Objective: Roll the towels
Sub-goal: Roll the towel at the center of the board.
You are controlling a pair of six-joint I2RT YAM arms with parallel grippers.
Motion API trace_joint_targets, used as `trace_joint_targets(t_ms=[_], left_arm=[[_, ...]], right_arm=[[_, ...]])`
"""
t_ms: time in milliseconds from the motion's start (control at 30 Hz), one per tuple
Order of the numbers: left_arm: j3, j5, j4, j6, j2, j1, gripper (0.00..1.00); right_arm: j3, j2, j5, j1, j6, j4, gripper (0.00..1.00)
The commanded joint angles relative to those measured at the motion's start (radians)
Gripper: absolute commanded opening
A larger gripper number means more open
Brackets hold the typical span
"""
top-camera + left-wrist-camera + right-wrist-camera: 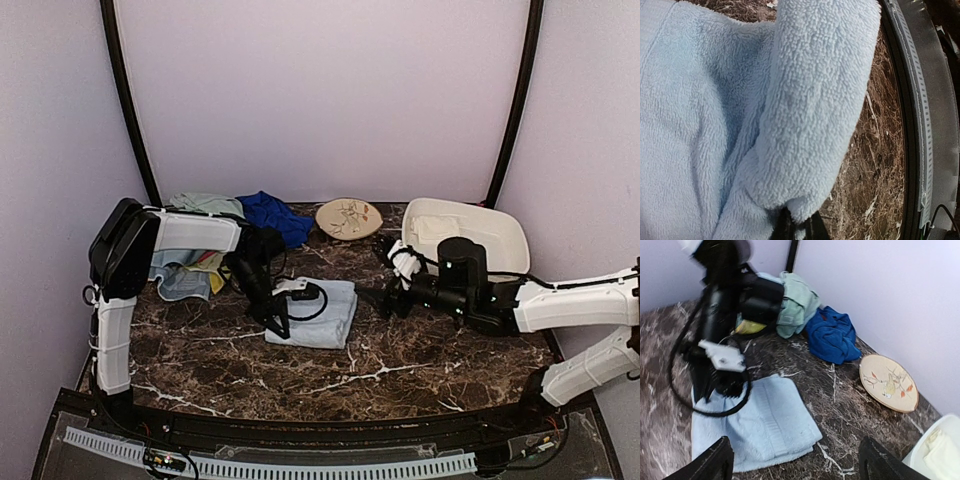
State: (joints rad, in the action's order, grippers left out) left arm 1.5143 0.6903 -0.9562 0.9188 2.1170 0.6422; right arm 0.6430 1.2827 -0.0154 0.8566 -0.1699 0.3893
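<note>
Light blue towel point(325, 318) on marble table point(420, 365); left gripper point(279, 323) pinched tight on its folded edge; right gripper point(796, 461) spread wide, holding nothing.

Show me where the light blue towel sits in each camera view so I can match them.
Top external: light blue towel at the centre of the dark marble tabletop, left gripper at its near-left edge.
Left wrist: fills most of the frame, one edge lifted.
Right wrist: lower left.
Shared landmark: the marble tabletop, visible in all three.
</note>
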Motion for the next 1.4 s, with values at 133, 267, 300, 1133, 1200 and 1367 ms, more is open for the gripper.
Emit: trace_joint_targets(t_ms=[133,267,300,1133,1200,1367], left_arm=[[0.092,-0.031,-0.122,-0.095,0.109,-0.016,0.00],[0.114,-0.072,-0.124,-0.130,0.153,-0.017,0.00],[0.116,-0.083,-0.123,-0.139,0.160,-0.016,0.00],[0.116,-0.076,-0.137,-0.094,0.138,-0.021,0.16],[0.087,-0.042,-0.117,-0.074,0.100,-0.021,0.22],[0.015,0.029,-0.041,-0.044,-0.028,-0.103,0.35]], right_arm=[[-0.057,-0.035,-0.128,0.237,-0.301,-0.004,0.76],[-0.012,0.067,-0.201,0.355,-0.452,-0.046,0.70],[0.000,0.094,-0.211,0.376,-0.486,-0.053,0.69],[0.285,0.651,-0.340,0.351,-0.671,-0.089,0.43],[0.314,0.663,-0.320,0.332,-0.596,-0.146,0.42],[0.420,0.676,-0.150,0.264,-0.377,-0.335,0.36]])
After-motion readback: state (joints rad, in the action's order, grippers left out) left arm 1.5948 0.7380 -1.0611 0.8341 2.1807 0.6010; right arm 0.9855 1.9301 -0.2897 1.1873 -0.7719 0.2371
